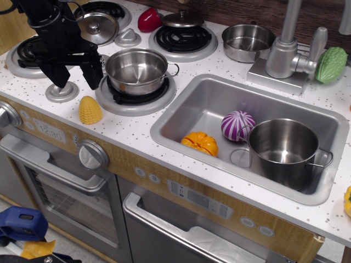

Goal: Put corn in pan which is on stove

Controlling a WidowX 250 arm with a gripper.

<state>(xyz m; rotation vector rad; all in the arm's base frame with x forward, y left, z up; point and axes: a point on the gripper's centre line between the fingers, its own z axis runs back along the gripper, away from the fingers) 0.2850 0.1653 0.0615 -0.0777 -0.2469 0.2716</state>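
**Corn waiting at the counter edge, claw hanging empty above it**

Nearest the camera, the oven door [71,186] with its silver bar handle is filling the lower left, with silver knobs [92,154] sitting above it on the wood-look front panel.

The gripper [74,68] is hovering over the left side of the stove [66,112], its two black fingers pointing down and standing apart with nothing between them. It is sitting up and behind the corn [90,110], probably lining up for a descent, since the corn is lying free on the white speckled top near the front edge. The corn is a stubby yellow dome with rows of bumpy kernels, resting on its flat base, so a grip across its rounded sides seems the likely approach.

Just right of the claw, the pan [137,71] is sitting on the front black coil burner, empty, its polished steel walls reflecting light and a wire loop handle sticking out on its right. It is close to the corn, so the carry looks short.

Farther out, a steel lid [98,27] is lying on the rear-left burner, and a red toy [148,20] is resting between the rear burners. A small steel pot [248,42] is standing beside the faucet [285,52]. In the sink [192,109], an orange ribbed pumpkin toy [200,143], a purple striped ball [237,125] and a tall steel pot [284,152] are lying together.
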